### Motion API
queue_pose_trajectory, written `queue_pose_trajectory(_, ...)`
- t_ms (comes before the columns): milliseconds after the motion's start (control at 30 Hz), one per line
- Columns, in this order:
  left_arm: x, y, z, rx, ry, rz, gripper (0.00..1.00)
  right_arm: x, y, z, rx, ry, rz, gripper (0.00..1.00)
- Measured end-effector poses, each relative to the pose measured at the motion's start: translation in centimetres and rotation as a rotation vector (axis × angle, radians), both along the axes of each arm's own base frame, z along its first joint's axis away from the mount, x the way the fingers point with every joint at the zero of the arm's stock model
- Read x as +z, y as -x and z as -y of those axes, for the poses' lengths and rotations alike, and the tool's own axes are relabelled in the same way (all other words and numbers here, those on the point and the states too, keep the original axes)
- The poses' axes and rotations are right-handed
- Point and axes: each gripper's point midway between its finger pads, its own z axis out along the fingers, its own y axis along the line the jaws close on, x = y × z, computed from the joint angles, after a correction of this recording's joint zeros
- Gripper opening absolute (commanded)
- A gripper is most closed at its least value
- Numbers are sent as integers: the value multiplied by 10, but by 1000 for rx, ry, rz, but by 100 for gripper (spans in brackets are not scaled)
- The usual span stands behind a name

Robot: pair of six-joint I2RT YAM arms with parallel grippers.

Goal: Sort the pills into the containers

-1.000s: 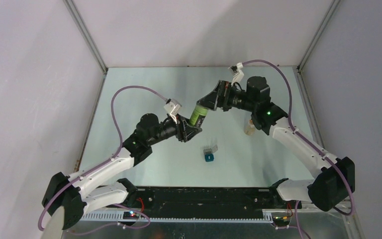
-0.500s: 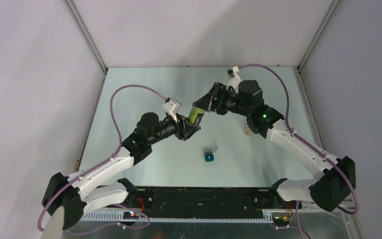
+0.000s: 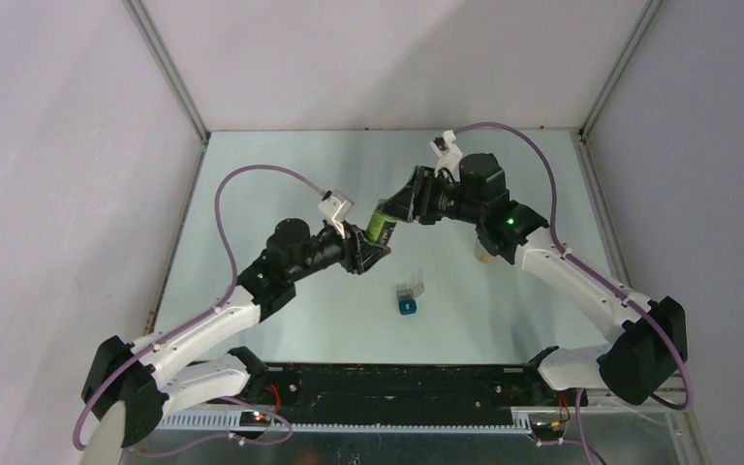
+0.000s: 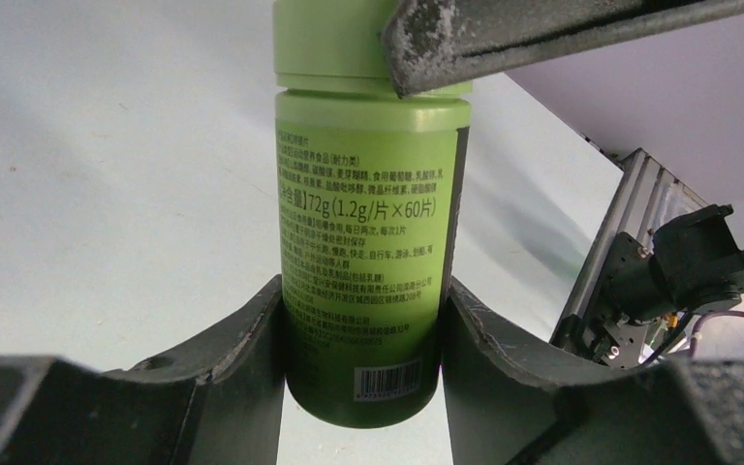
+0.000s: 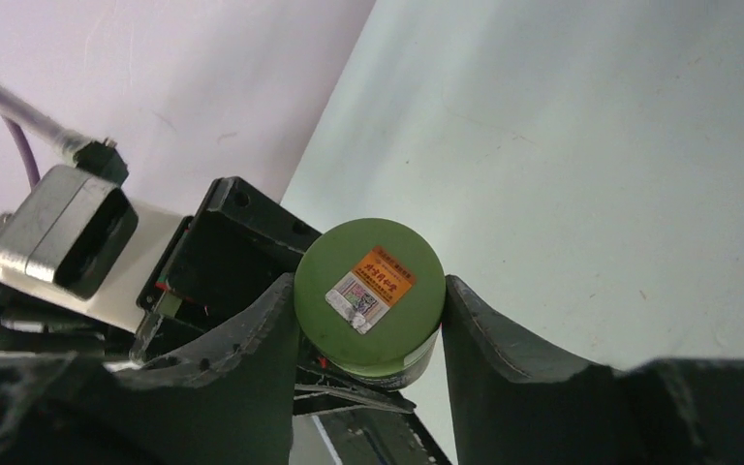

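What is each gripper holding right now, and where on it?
Left gripper clamps the green bottle by its lower body; right gripper grips its cap from both sides.

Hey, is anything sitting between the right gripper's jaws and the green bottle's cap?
Nothing visible is in the way. The right gripper has its jaws against both sides of the lime-green cap, with no object between them. The left gripper holds the green bottle by its body.

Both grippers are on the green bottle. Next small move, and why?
Probably twist the right gripper to unscrew the cap: its fingers sit against both sides, while the left gripper clamps the green bottle lower down.
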Motion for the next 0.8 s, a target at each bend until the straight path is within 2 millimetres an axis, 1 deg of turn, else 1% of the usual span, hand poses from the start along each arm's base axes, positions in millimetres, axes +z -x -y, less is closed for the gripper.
queue_pose_trajectory(100,1,4,2,-22,5,-2,0,3,4,3,83,8,61,18)
queue_pose_trajectory(167,6,7,5,-50,23,6,0,9,9,6,172,-17,107,17)
queue_pose_trajectory(233,14,14,8,-92,46,23,0,16,16,13,275,-70,158,16)
queue_pose_trajectory(333,23,29,13,-176,71,40,0,24,33,21,425,-130,220,11)
queue_pose_trajectory(433,30,41,17,-244,93,59,0,32,47,26,527,-156,291,9)
queue_pose_trajectory(600,45,59,21,-352,137,103,0,48,69,33,645,-177,423,13)
queue_pose_trajectory(667,50,65,22,-389,151,118,0,53,76,35,685,-182,471,12)
queue_pose_trajectory(700,51,67,22,-402,155,122,0,54,79,36,701,-184,491,10)
queue_pose_trajectory(800,54,73,23,-436,164,124,0,56,84,38,733,-187,521,8)
